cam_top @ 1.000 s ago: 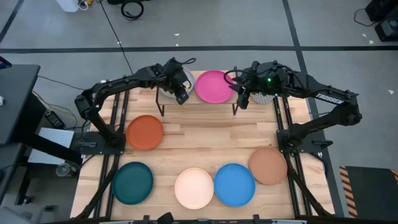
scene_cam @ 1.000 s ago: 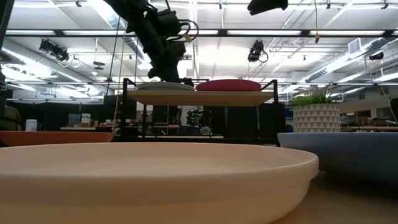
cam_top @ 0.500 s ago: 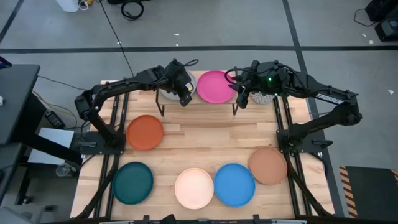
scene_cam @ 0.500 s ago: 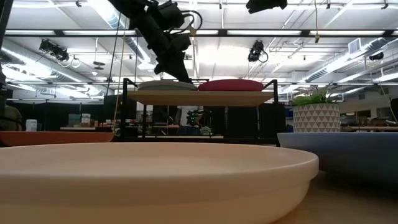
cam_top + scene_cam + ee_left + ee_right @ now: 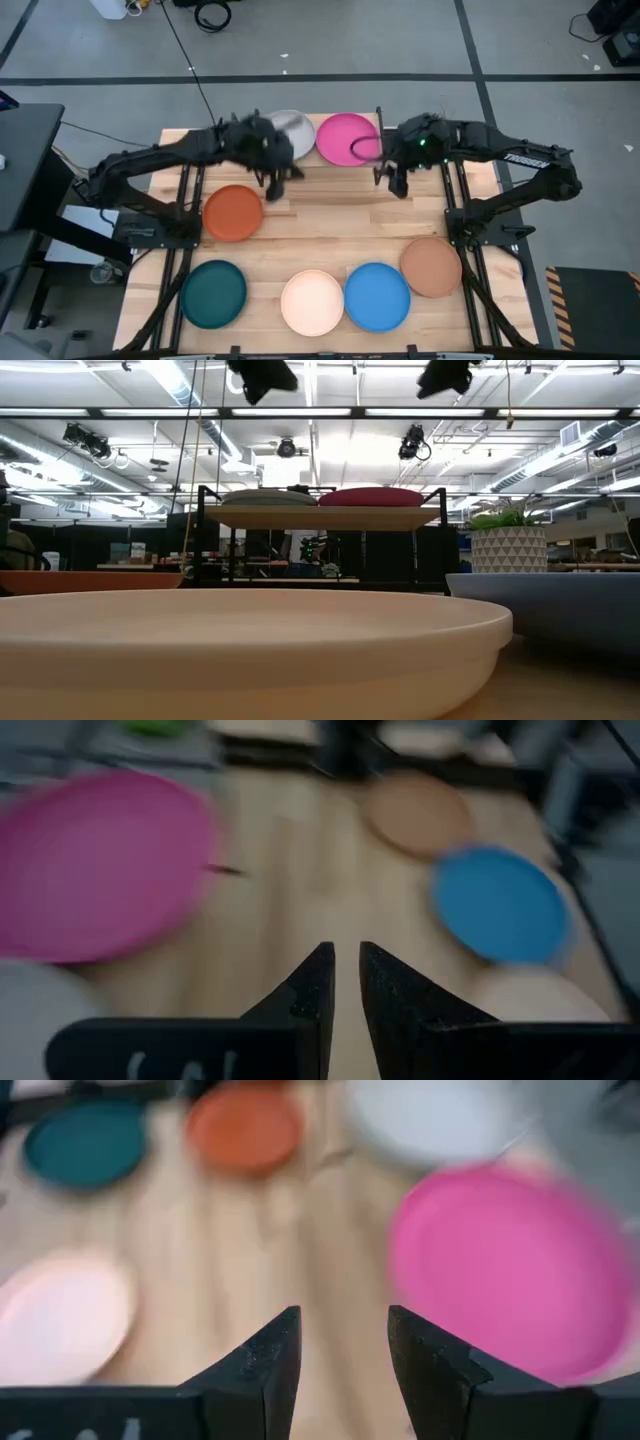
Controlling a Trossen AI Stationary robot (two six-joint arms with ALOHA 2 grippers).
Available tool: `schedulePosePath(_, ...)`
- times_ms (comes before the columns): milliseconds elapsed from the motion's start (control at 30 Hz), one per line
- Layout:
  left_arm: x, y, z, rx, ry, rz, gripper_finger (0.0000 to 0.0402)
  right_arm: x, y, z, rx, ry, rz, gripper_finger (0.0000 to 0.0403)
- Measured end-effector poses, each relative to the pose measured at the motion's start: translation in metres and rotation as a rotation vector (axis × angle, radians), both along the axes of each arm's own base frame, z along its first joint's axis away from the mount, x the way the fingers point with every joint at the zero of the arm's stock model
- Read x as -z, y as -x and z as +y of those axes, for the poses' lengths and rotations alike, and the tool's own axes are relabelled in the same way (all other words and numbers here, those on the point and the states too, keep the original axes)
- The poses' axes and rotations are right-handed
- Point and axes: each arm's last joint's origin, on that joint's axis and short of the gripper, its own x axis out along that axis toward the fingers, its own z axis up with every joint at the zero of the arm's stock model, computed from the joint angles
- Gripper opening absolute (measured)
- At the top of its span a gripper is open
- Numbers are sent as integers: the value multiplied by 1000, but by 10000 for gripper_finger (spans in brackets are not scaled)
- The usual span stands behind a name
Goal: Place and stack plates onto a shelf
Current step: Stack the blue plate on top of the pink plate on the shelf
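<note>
The shelf (image 5: 320, 517) stands at the table's far edge. A grey plate (image 5: 290, 131) and a magenta plate (image 5: 345, 138) lie side by side on its top. Orange (image 5: 233, 213), dark teal (image 5: 213, 293), cream (image 5: 313, 302), bright blue (image 5: 377, 296) and tan-brown (image 5: 431, 266) plates lie flat on the table. No light blue plate shows. My left gripper (image 5: 279, 180) hangs blurred in front of the shelf, its fingers a narrow gap apart (image 5: 342, 965). My right gripper (image 5: 398, 180) is open (image 5: 343, 1345) at the shelf's right end. Both hold nothing.
A white patterned pot with a green plant (image 5: 508, 545) stands to the right of the shelf. Bare slatted wood (image 5: 330, 225) lies between the shelf and the near row of plates. The cream plate (image 5: 250, 650) fills the low view's foreground.
My left gripper has come away from the grey plate on the shelf, rising and swinging fast toward the table's near edge. The grey plate stays on the shelf. My right gripper has also drawn back from the shelf's right end toward the near edge.
</note>
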Motion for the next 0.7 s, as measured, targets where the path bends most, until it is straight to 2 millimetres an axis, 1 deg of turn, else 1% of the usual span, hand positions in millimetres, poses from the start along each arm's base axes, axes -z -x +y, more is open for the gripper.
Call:
schedulePosePath(67,2,0,-20,65,15,40,56,13,-1,7,-47,-80,43,158)
schedulePosePath(167,3,-1,-44,112,60,63,56,34,-3,20,-101,-206,111,158)
schedulePosePath(267,1,1,-63,160,76,58,56,57,-4,37,-139,-286,188,158)
schedulePosePath(333,-4,3,-72,168,67,32,56,71,-4,47,-146,-328,237,158)
schedulePosePath(400,-6,10,-76,159,49,13,56,82,-4,57,-156,-377,257,158)
schedulePosePath(500,-7,20,-76,138,34,-84,56,101,-5,69,-153,-427,270,158)
schedulePosePath(633,10,36,-68,70,69,-158,56,132,-10,81,-125,-490,328,158)
schedulePosePath(700,19,47,-64,27,103,-177,56,144,-15,87,-132,-521,352,158)
